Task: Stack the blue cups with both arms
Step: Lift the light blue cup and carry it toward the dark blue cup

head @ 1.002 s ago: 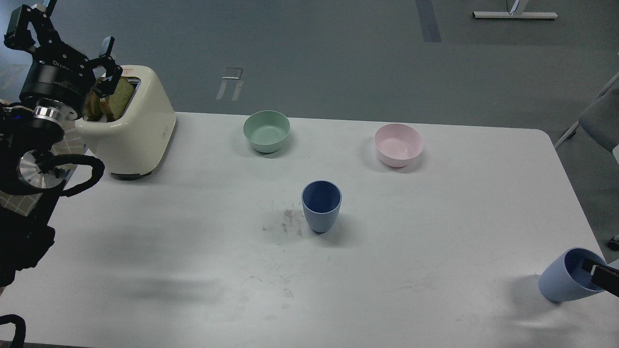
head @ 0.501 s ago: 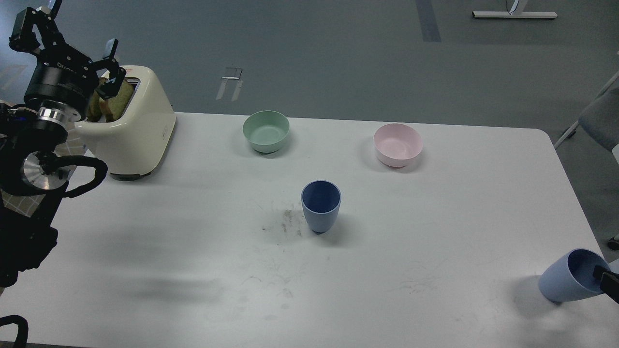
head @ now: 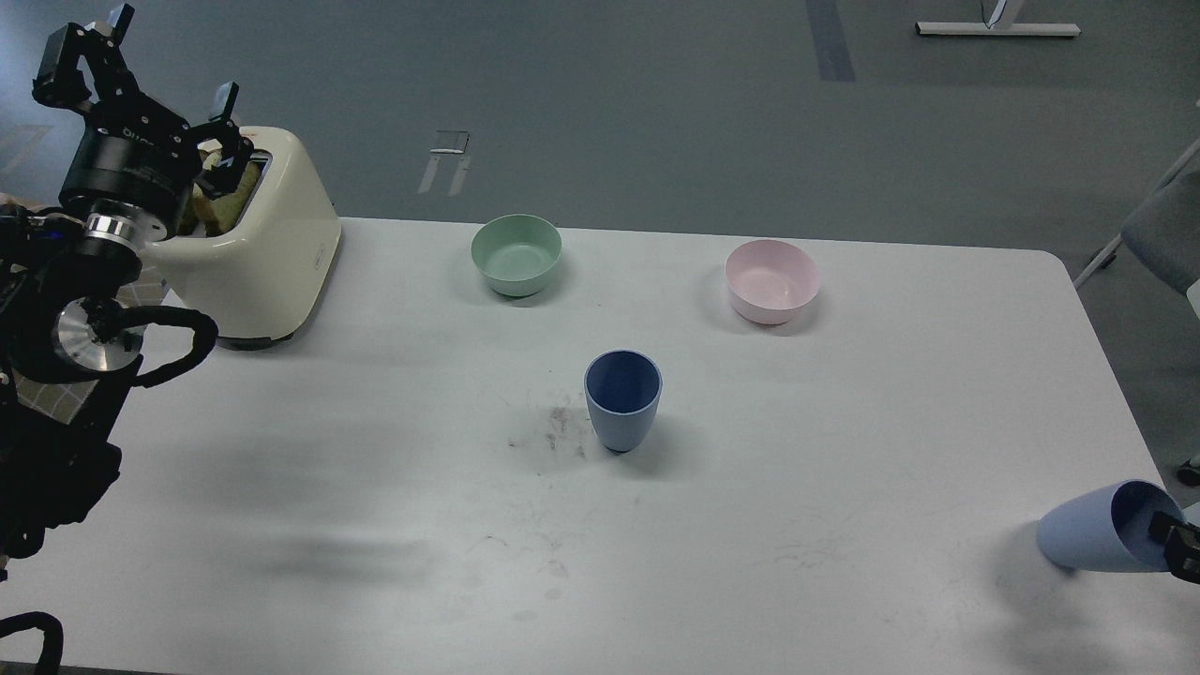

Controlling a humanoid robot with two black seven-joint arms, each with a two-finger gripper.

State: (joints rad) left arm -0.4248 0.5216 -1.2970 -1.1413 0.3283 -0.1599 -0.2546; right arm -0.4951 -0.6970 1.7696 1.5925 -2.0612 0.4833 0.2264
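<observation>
- The darker blue cup (head: 622, 398) stands upright mid-tabletop (head: 375, 487), well apart from both grippers.
- The paler blue cup (head: 1099, 528) lies tipped at the tabletop's right edge, the right gripper (head: 1179, 546) at its mouth, gripping the rim.
- The left gripper (head: 150, 98) hangs spread, empty, above the toaster (head: 258, 253).

Left hand (head: 141, 89) raised, fingers spread, right hand (head: 1183, 550) barely visible

Right hand (head: 1183, 553) mostly beyond frame edge
</observation>
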